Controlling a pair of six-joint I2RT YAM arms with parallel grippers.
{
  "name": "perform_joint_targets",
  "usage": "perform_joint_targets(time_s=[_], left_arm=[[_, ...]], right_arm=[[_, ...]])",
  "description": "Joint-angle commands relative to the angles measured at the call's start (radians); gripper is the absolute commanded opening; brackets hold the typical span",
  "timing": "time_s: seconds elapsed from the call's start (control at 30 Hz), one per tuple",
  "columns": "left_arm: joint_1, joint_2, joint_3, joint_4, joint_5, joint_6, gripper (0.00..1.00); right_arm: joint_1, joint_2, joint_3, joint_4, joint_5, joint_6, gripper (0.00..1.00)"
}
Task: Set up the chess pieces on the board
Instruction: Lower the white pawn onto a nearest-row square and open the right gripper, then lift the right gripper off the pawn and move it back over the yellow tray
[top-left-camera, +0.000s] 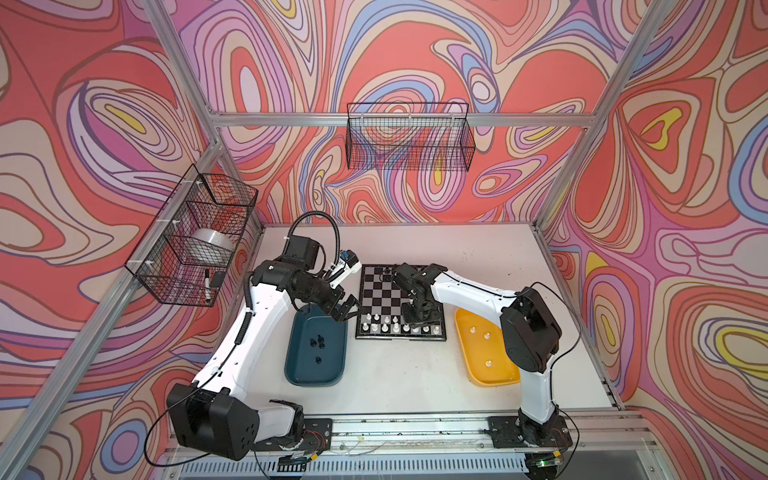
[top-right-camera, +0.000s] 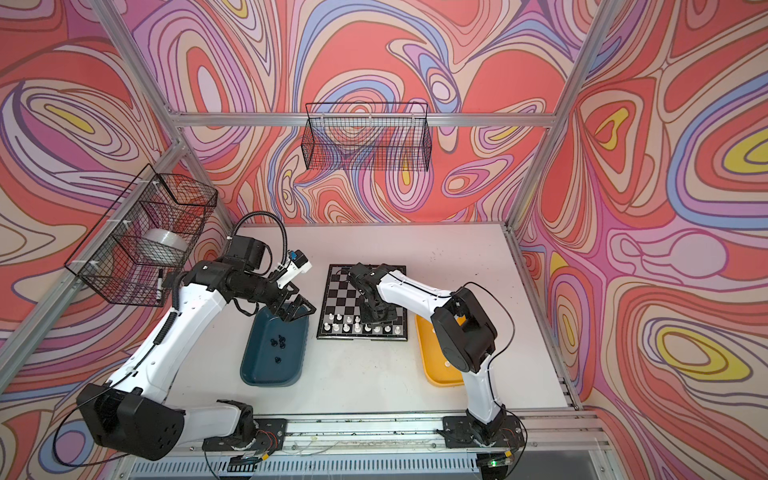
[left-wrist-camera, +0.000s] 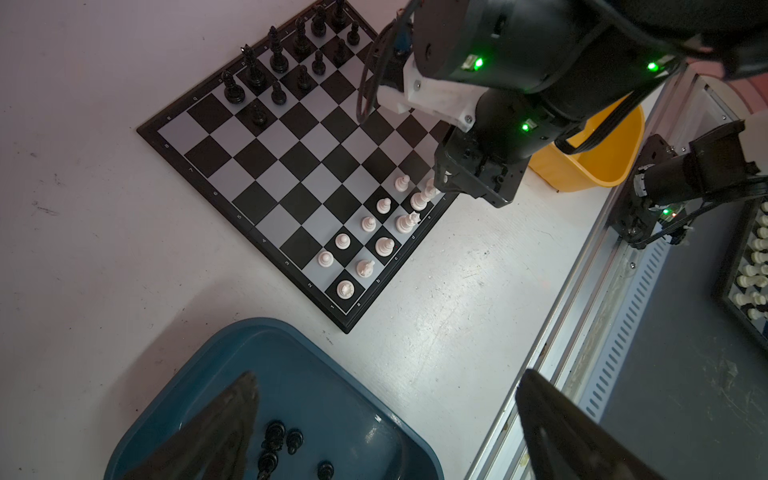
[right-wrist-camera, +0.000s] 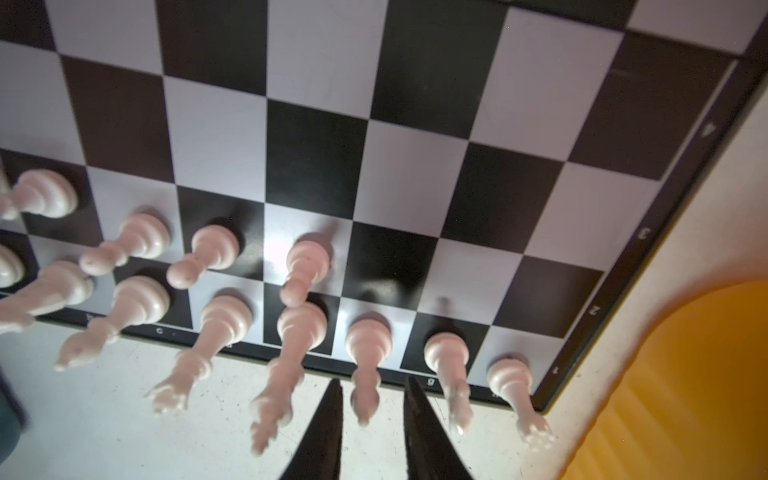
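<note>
The board (top-left-camera: 384, 297) lies mid-table. Several white chess pieces (top-left-camera: 395, 327) fill its near two rows, and several black ones (left-wrist-camera: 274, 62) stand at the far end. My right gripper (right-wrist-camera: 372, 384) hangs over the near right corner, open. Its fingertips flank a standing white bishop (right-wrist-camera: 368, 353) with a gap on each side. My left gripper (left-wrist-camera: 386, 374) is wide open and empty above the teal tray (top-left-camera: 299, 370). Several loose black pieces (left-wrist-camera: 276, 436) lie in that tray. In both top views the right gripper (top-right-camera: 376, 316) hides part of the white rows.
A yellow tray (top-left-camera: 478, 370) right of the board holds three white pieces (top-left-camera: 487, 334). Wire baskets hang on the left wall (top-left-camera: 195, 241) and the back wall (top-left-camera: 409, 137). An aluminium rail (top-left-camera: 415, 428) runs along the table's front edge.
</note>
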Motion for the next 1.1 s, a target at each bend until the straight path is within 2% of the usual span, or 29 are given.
perform_joint_targets(time_s=[0.0,0.8,0.97,1.07], left_arm=[[0.006,-0.017,0.017,-0.026,0.013,0.014,0.97],[0.005,-0.024,0.027,-0.043,-0.022,0.038,0.97],[0.005,-0.021,0.039,-0.056,-0.02,0.05,0.97],[0.003,-0.008,0.055,-0.069,-0.01,0.062,0.97]], right_arm=[[0.01,-0.029,0.027,-0.015,0.015,-0.008,0.26],[0.022,-0.125,0.072,-0.071,0.034,-0.006,0.28],[0.021,-0.194,0.09,-0.093,0.082,0.014,0.28],[0.013,-0.264,0.044,-0.107,0.136,0.038,0.28]])
